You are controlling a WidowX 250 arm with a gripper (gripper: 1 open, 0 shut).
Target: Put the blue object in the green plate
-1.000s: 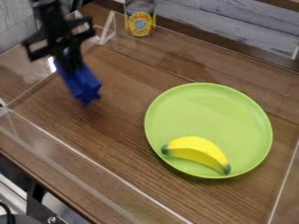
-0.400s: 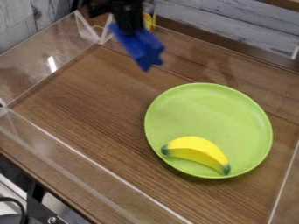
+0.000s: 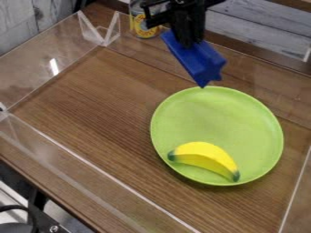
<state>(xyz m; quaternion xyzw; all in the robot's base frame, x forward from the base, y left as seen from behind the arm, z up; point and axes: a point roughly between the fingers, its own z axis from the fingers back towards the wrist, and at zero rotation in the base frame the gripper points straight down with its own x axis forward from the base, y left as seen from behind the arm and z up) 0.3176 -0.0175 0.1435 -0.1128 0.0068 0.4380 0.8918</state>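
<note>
Blue object (image 3: 197,60) was clamped tight in the gripper (image 3: 183,38), hanging over the green plate's (image 3: 249,114) far rim, banana (image 3: 205,159) inside.

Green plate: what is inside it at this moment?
Only a yellow banana lies in the green plate, near its front rim. The blue block, clamped in the gripper, hangs above the plate's far edge. The plate surface under the banana is covered.

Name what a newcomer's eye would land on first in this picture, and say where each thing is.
The lime-green plate dominates the right of the wooden table, with a yellow banana lying in its near part. Above the plate's far rim hangs a deep blue block, tilted and held off the table by the black gripper.
</note>
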